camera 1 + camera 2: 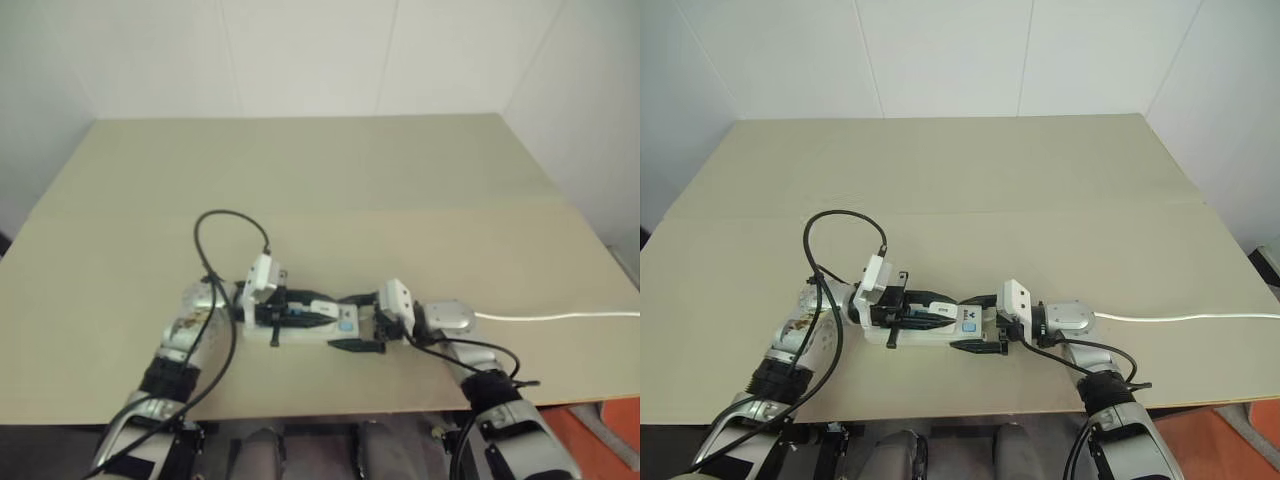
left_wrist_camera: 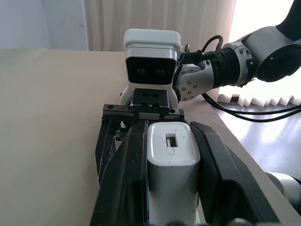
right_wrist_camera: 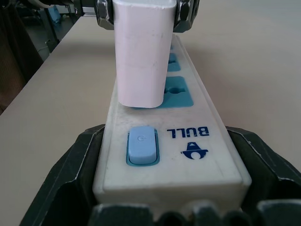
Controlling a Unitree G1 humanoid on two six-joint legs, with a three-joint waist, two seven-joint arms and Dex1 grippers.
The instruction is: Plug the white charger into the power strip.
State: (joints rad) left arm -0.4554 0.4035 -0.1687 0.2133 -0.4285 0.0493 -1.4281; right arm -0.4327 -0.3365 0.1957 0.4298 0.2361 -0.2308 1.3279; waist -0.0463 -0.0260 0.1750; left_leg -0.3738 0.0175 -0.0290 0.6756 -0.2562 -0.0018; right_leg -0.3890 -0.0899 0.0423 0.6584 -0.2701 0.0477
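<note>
The power strip (image 3: 188,155), a white bar with blue socket faces and a blue switch (image 3: 141,147), lies near the table's front edge (image 1: 930,333). My right gripper (image 3: 164,134) is shut on its switch end, one black finger on each long side. My left gripper (image 2: 167,129) is shut on the white charger (image 2: 171,165), a rounded white block. In the right wrist view the charger (image 3: 143,52) stands upright with its lower end against the socket face next to the switch. Its prongs are hidden. The two grippers face each other over the strip.
The strip's thin white cord (image 1: 560,316) runs off toward the table's right edge. A black cable loop (image 1: 230,218) from my left arm arches over the tan table (image 1: 320,180). White walls stand behind and to the right.
</note>
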